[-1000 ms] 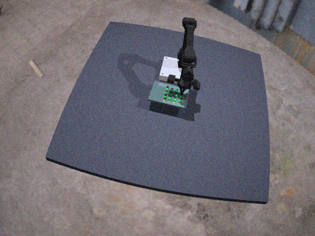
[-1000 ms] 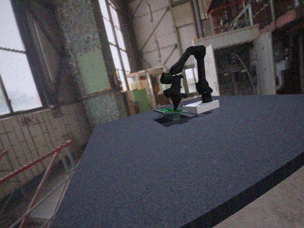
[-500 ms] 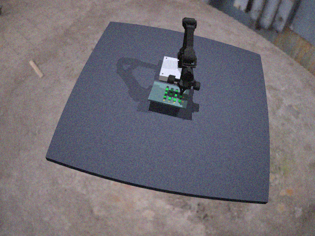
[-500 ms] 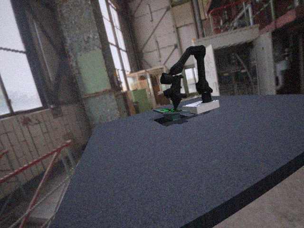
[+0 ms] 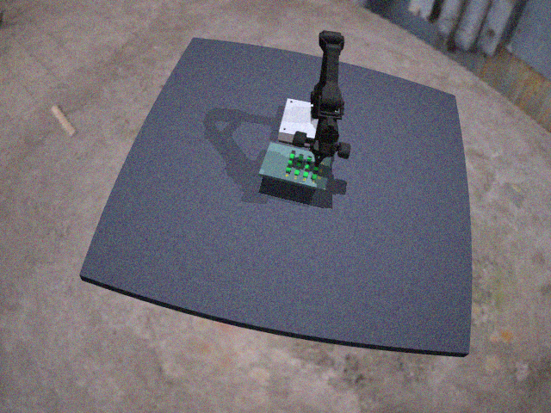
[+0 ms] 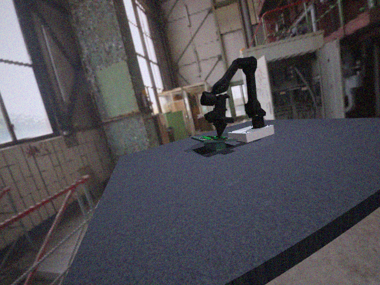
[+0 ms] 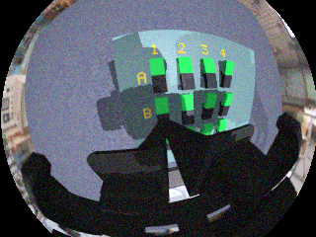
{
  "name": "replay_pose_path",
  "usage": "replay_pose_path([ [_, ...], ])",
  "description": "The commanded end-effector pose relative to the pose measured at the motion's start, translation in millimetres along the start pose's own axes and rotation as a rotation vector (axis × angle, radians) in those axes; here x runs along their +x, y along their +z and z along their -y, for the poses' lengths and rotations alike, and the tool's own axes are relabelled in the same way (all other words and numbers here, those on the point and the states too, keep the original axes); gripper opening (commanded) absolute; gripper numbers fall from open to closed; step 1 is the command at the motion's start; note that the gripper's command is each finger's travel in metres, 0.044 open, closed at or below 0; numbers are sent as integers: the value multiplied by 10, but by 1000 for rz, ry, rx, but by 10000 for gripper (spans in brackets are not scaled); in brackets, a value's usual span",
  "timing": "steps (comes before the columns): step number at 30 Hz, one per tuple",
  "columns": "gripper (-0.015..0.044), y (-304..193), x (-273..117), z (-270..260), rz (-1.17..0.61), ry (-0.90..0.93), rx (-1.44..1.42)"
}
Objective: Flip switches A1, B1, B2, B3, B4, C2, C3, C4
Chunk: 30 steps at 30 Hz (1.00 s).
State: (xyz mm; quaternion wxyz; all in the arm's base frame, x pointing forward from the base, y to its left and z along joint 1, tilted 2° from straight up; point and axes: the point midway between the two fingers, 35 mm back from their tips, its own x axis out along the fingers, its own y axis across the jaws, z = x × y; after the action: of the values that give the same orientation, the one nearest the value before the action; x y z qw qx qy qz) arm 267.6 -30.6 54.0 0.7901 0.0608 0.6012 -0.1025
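Closed jaws at the column-1 side of the switch panel, by B1.

My gripper [image 5: 318, 163] [image 6: 219, 136] [image 7: 164, 122] is closed to its narrowest, nothing between the fingertips, which point down at the switch panel [image 5: 278, 162] [image 6: 214, 146] [image 7: 242, 64]. Directly ahead of my tips in the wrist view: switch B1 [image 7: 162, 106], its near part hidden by them; contact cannot be determined. Beyond it, farther from my jaws: switch A1 [image 7: 158, 74], green half away from me, dark half toward me. To the right of B1: switch B2 [image 7: 188, 109], switch B3 [image 7: 208, 105] and switch B4 [image 7: 225, 104]. Row C is partly occluded by my fingers.
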Motion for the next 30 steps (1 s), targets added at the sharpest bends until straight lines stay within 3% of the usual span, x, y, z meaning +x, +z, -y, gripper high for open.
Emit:
replay_pose_path([
  [1, 0, 5, 20, 5, 0, -3, -3],
  [10, 0, 9, -11, -1, 1, 0, 0],
  [16, 0, 32, -629, 2, -27, -3, -3],
  [30, 0, 34, -610, 293, -25, -6, -4],
])
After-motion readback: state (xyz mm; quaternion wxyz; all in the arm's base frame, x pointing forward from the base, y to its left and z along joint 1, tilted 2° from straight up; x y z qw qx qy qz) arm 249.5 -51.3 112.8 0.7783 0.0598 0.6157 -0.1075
